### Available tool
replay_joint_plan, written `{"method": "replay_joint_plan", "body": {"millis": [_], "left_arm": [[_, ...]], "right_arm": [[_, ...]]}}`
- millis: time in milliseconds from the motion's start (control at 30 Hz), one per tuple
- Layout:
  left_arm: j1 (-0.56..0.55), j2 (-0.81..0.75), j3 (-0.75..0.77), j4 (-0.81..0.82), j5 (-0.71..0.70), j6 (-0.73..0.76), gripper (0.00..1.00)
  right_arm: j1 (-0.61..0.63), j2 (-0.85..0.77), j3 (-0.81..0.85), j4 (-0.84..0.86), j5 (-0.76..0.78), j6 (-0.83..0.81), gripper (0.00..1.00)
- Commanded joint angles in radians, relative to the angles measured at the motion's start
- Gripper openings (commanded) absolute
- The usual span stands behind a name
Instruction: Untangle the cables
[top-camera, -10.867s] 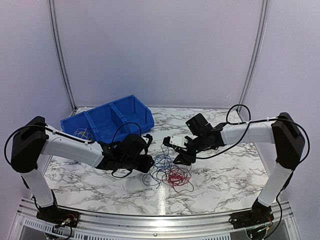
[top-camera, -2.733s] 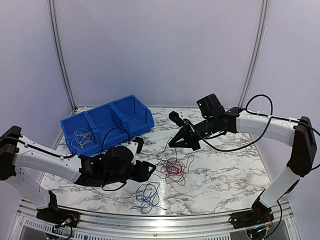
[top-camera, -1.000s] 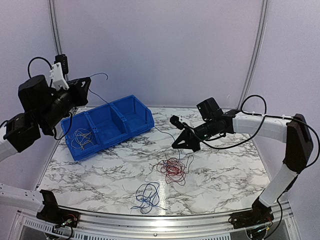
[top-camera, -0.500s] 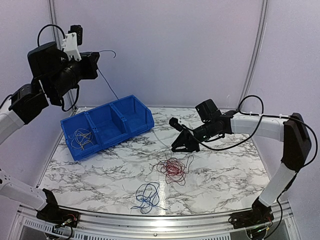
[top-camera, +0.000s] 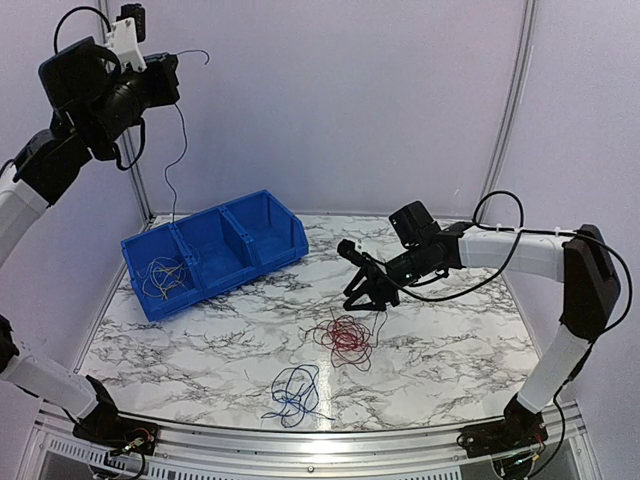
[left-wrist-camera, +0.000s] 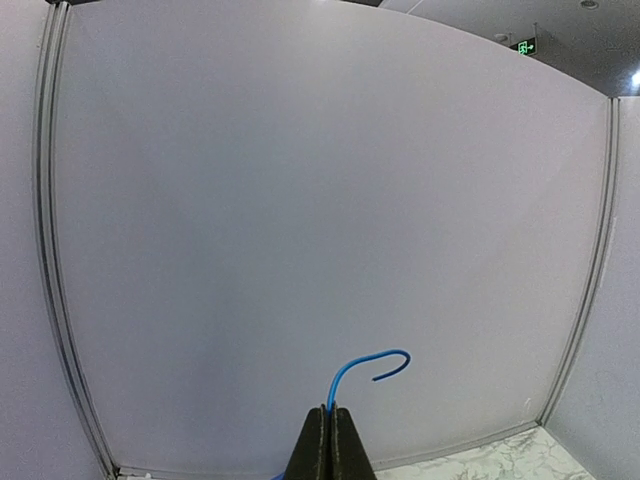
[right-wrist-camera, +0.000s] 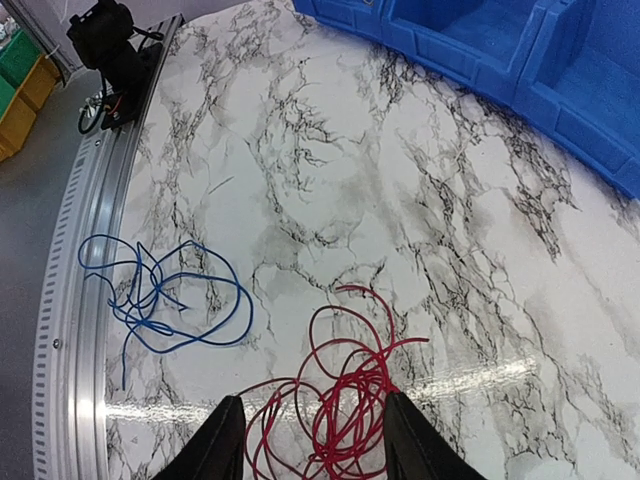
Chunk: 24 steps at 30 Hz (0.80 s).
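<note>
My left gripper (top-camera: 170, 75) is raised high at the top left. In the left wrist view it (left-wrist-camera: 330, 412) is shut on a thin blue cable (left-wrist-camera: 365, 363) whose short end curls above the fingertips. The rest of that cable (top-camera: 172, 160) hangs straight down toward the blue bin (top-camera: 285, 245). A red tangle of cables (top-camera: 346, 336) lies mid-table, and a blue and dark tangle (top-camera: 294, 389) lies nearer the front. My right gripper (top-camera: 362, 297) hovers just behind the red tangle (right-wrist-camera: 350, 400), open (right-wrist-camera: 315, 440) with nothing between its fingers.
The blue bin has three compartments and stands at the back left; its left one holds whitish cables (top-camera: 160, 274). In the right wrist view, the blue tangle (right-wrist-camera: 160, 290) lies near the table's metal front rail (right-wrist-camera: 70, 300). White walls enclose the marble table (top-camera: 450, 350).
My right gripper has opened and let go of the thin cable. My left arm has lifted higher with the cable, which now swings free over the bin.
</note>
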Motion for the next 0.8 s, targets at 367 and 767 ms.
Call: {"method": "replay_joint_plan", "body": {"millis": [367,767], "left_arm": [[0.216,0.257,0.281,-0.046,0.076,0.102,0.00],[0.347,0.259,0.187,-0.051,0.148,0.045,0.00]], "right_arm": [[-0.007,0.005,0.021,-0.017,0.029,-0.017,0.47],[-0.006,0.012,0.020,-0.019,0.041,-0.024,0.48]]}}
